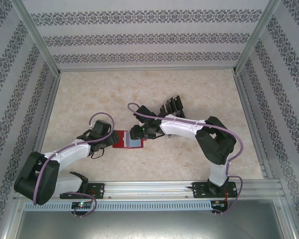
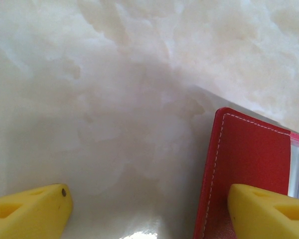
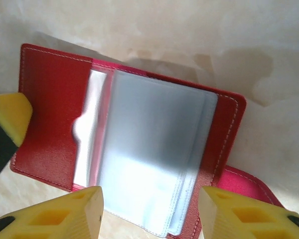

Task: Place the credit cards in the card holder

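The card holder (image 1: 128,140) is a red wallet lying open on the table between both grippers. Its clear plastic sleeves (image 3: 149,149) face up, and I see no card in them. My left gripper (image 2: 149,214) is open, its jaws wide apart. Its right finger (image 2: 266,211) rests on the wallet's red left flap (image 2: 249,159), and that same yellow finger (image 3: 7,119) appears in the right wrist view. My right gripper (image 3: 149,219) hovers open over the near edge of the sleeves, holding nothing. The black credit cards (image 1: 172,105) stand in a row behind the right arm.
The cards sit in a clear rack (image 1: 175,113) just beyond the right forearm. Patterned walls with metal posts enclose the marbled table (image 1: 89,99) on three sides. Bare tabletop lies to the left and at the back.
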`<state>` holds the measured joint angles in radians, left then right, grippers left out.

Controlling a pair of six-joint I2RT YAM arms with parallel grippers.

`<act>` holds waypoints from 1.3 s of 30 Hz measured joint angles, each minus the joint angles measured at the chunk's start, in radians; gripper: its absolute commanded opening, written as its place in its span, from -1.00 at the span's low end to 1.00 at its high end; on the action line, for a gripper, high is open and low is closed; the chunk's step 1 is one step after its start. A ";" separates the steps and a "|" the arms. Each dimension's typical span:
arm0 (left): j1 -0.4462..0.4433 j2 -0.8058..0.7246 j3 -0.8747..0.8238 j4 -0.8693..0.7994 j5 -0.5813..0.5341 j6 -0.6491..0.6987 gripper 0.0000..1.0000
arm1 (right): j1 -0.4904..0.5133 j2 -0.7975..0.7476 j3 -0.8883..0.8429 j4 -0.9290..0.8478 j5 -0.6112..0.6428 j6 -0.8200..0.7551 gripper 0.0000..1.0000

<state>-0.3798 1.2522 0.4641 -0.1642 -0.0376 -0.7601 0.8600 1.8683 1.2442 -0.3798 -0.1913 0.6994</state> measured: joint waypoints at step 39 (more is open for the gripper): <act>-0.014 -0.045 -0.064 0.083 -0.045 -0.068 0.67 | 0.013 0.183 0.103 0.164 -0.301 0.140 0.11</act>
<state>-0.3935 1.2076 0.3996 -0.0814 -0.0826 -0.8284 0.8726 2.0514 1.3472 -0.2161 -0.4923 0.8394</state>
